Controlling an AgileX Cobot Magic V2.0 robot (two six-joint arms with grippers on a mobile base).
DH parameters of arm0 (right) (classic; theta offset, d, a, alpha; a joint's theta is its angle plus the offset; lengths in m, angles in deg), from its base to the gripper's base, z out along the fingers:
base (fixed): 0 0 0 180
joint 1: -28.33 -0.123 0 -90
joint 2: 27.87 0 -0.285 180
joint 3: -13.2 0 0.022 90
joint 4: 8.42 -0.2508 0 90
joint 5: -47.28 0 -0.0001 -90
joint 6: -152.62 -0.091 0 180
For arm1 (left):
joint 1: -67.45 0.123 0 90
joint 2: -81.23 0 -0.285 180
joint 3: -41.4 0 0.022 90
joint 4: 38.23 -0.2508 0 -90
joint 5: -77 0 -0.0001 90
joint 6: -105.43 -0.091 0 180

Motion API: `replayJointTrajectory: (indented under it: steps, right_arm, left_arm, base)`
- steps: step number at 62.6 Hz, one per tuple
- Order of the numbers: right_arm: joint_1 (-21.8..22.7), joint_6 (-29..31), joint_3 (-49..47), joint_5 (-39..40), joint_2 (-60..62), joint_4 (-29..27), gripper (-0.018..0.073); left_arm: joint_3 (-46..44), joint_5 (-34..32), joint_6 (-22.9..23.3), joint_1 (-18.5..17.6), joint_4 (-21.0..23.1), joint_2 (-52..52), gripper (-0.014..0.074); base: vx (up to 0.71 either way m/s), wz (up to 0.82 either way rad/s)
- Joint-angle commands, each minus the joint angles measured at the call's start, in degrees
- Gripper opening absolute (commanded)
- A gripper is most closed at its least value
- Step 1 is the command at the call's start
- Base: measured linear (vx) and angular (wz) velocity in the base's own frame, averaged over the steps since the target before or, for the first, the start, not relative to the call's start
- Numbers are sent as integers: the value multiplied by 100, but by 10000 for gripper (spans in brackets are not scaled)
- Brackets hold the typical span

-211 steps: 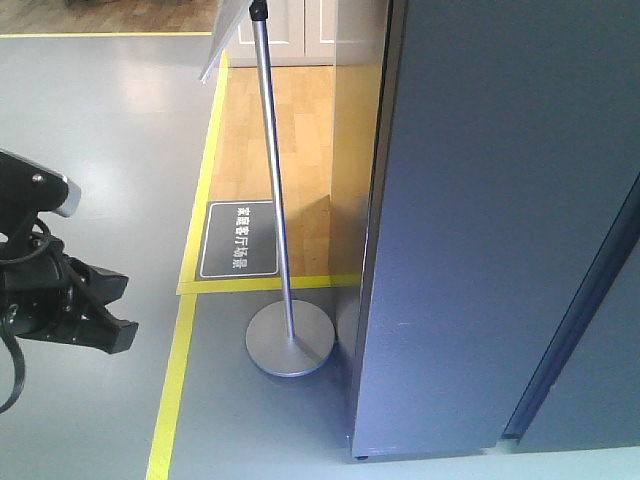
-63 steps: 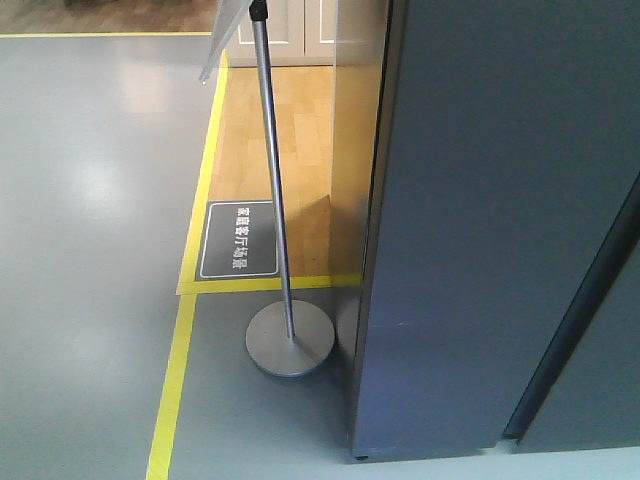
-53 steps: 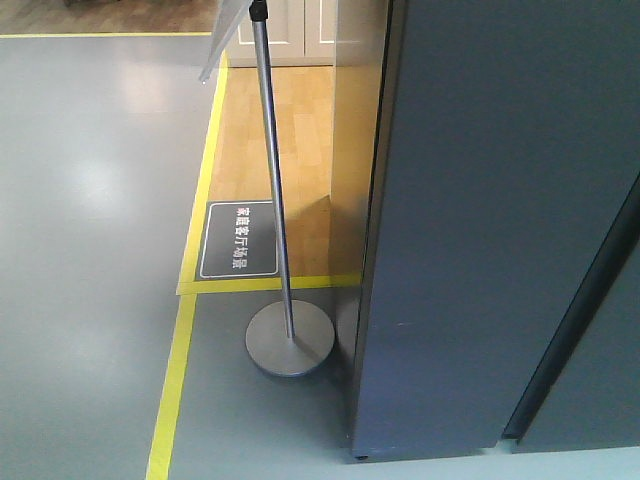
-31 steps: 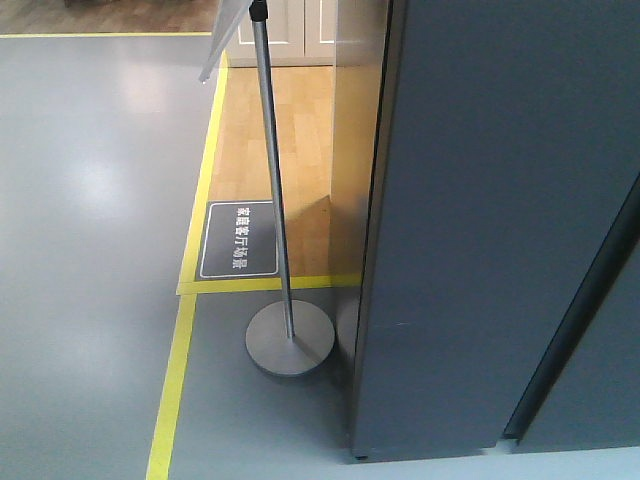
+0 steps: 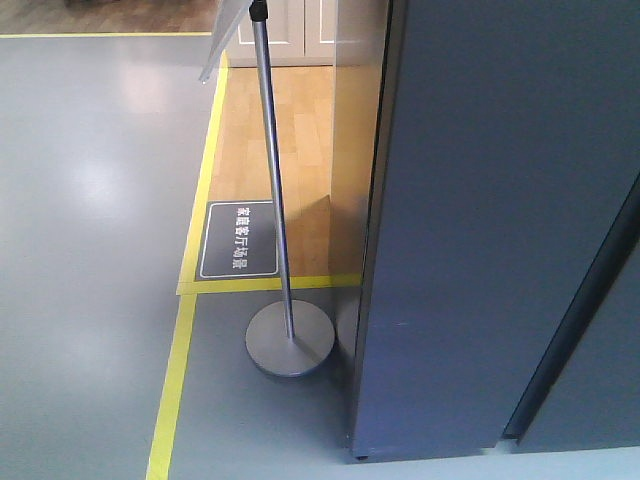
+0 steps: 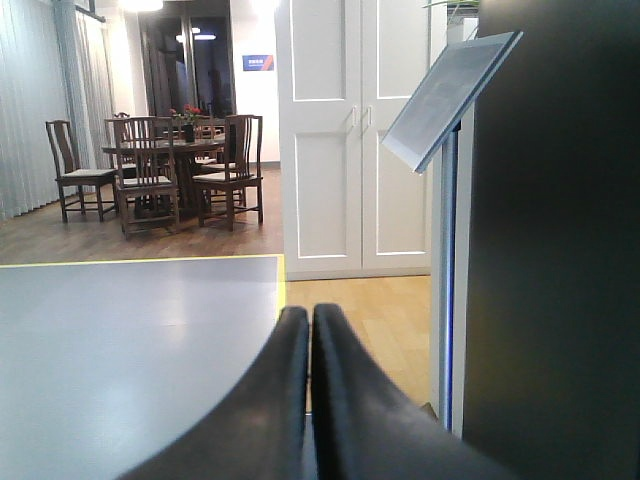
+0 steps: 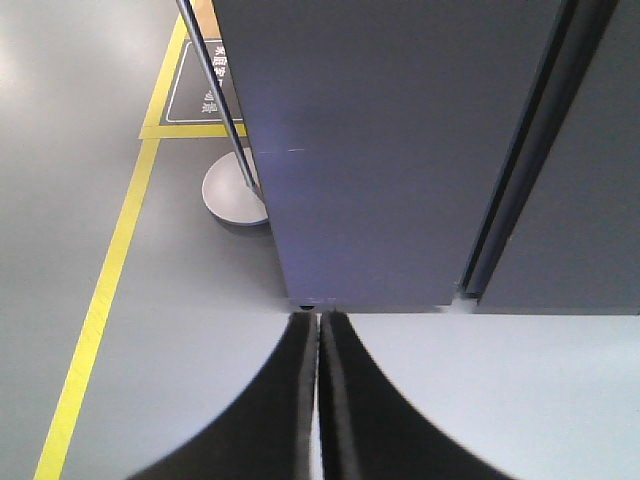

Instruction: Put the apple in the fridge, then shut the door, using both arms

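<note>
The fridge [image 5: 480,220] stands tall and dark grey on the right, its door [image 5: 600,330] drawn in against the body with only a thin dark seam running down between the 2 panels. The apple is nowhere to be seen from any view, so where it sits cannot be told. In the front view neither arm shows at all; just the grey floor [image 5: 90,250], the yellow tape line [image 5: 175,380] and a strip of wooden flooring [image 5: 290,140] beyond it. A sign stand [image 5: 290,340] rests on its round metal base just beside the fridge's left corner, its thin pole rising to a tilted board at the top edge, and a dark floor label [image 5: 238,240] with white lettering lies near it inside the tape. The left gripper [image 6: 309,330] points out level across the room, its 2 black fingers pressed together with nothing between them; past it are white double doors [image 6: 355,140] and, far back, a dining table with chairs [image 6: 160,170]. The right gripper [image 7: 319,335] looks down at the fridge's bottom edge, fingers likewise closed tight and holding nothing, tips near the foot of the grey panel but apart from it.
</note>
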Motion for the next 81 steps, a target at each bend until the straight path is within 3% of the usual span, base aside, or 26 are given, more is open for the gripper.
replayJointTrajectory:
  steps: [1,81]
  right_arm:
    - [6,59,-123,327,-90,2,-3]
    - [6,59,-123,327,-90,2,-3]
  left_arm:
    - [159,-425,133,9,3,100,-6]
    - [122,-395,202,9,47,95,-6]
  base:
    - [0,0]
    - [0,0]
